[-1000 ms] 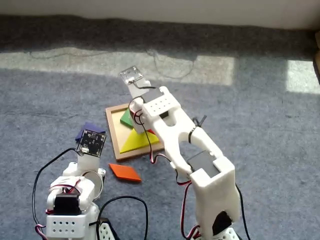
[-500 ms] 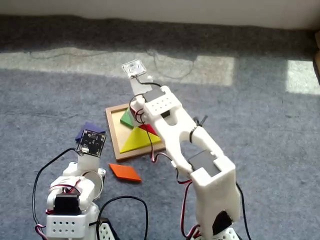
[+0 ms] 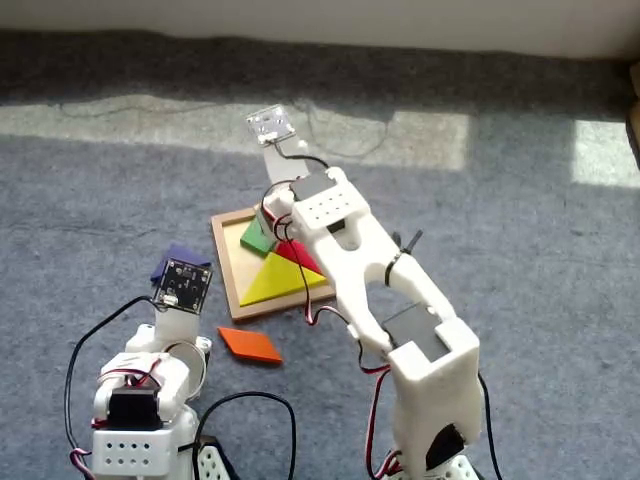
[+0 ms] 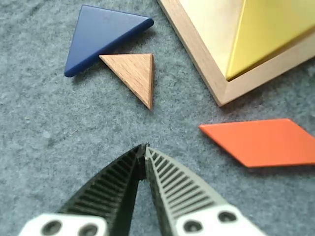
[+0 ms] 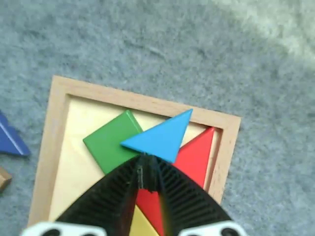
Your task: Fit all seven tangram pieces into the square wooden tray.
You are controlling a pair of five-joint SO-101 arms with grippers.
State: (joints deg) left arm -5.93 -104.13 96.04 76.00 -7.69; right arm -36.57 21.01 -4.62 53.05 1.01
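The square wooden tray (image 5: 138, 97) holds a green square (image 5: 109, 142), a red triangle (image 5: 198, 158) and a yellow triangle (image 3: 275, 281). My right gripper (image 5: 147, 169) is shut on a light blue triangle (image 5: 160, 137), which hangs over the green and red pieces near the tray's far side. My left gripper (image 4: 144, 150) is shut and empty above the carpet. Beyond its tips lie a small wooden triangle (image 4: 133, 73) and a navy triangle (image 4: 101, 34), touching each other. An orange parallelogram (image 4: 263, 142) lies beside the tray's near corner (image 4: 216, 81).
Everything rests on grey carpet. In the high view the right arm (image 3: 335, 225) stretches over the tray (image 3: 222, 262), while the left arm (image 3: 180, 300) stands near the navy triangle (image 3: 176, 257) and the orange parallelogram (image 3: 250, 345). A thin cable (image 3: 330, 125) trails across the carpet behind the tray.
The right arm has swung its wrist toward the far side of the tray, uncovering more of the red and green pieces. The left arm has not moved.
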